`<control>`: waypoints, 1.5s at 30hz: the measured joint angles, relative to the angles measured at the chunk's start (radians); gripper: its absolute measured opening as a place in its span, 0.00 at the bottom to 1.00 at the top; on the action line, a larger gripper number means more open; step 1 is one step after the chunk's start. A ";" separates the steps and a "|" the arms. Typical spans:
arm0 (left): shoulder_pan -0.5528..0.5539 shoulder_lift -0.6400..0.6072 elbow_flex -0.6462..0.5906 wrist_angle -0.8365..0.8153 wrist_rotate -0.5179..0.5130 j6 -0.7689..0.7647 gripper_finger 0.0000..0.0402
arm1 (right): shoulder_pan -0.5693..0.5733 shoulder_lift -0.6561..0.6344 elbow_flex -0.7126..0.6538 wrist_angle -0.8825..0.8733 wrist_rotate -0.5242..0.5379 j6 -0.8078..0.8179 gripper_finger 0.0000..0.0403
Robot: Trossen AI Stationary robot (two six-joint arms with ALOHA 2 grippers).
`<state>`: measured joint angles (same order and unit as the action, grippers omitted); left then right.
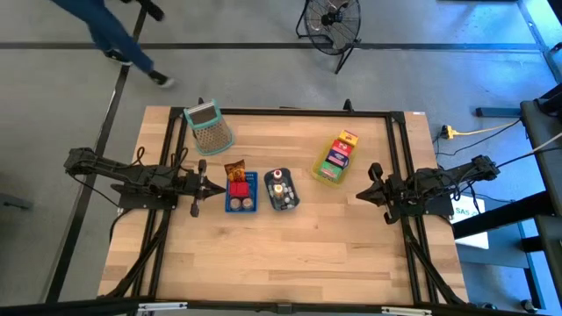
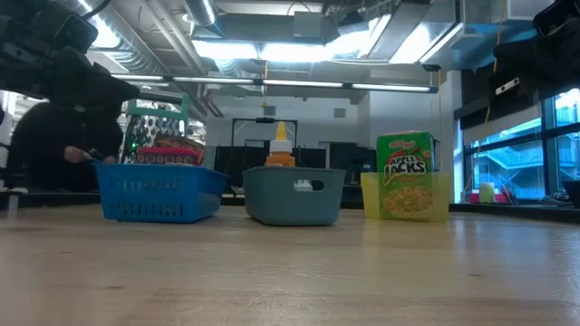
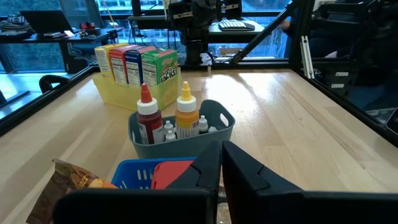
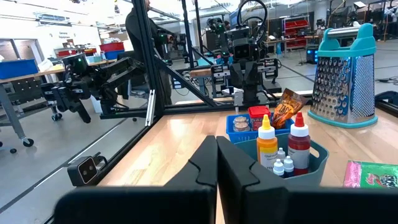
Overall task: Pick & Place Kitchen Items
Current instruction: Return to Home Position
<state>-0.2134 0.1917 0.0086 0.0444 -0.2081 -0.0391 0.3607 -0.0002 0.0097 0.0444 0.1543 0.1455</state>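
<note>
Several small cartons (image 1: 338, 154) stand in a row in the yellow tray (image 1: 323, 175); the green one (image 2: 405, 177) faces the low view. A red bottle (image 3: 148, 118), a yellow bottle (image 3: 185, 112) and tiny white pieces stand in the grey-blue tray (image 1: 281, 190). A red tin (image 1: 238, 188), a brown packet (image 1: 234, 169) and small jars (image 1: 241, 204) sit in the blue tray (image 1: 227, 207). My left gripper (image 1: 215, 187) hangs shut just left of the blue tray. My right gripper (image 1: 362, 195) is shut, right of the trays, above bare table.
A metal grater with a green rim (image 1: 209, 127) stands near the far left corner. Bare wood (image 1: 290, 254) stretches along the near half of the table. A person (image 1: 114, 31) walks on the floor beyond the far edge, well left of a fan (image 1: 332, 22).
</note>
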 joint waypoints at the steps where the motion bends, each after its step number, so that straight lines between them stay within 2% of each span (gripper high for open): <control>1: 0.000 0.000 0.000 0.000 0.000 0.000 0.03 | 0.000 0.000 0.000 0.000 0.000 0.000 0.00; 45: 0.000 0.000 0.000 0.000 0.000 0.000 0.03 | 0.000 0.000 0.000 0.000 0.000 0.000 0.00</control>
<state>-0.2131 0.1921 0.0086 0.0444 -0.2081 -0.0391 0.3607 -0.0002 0.0097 0.0444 0.1547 0.1455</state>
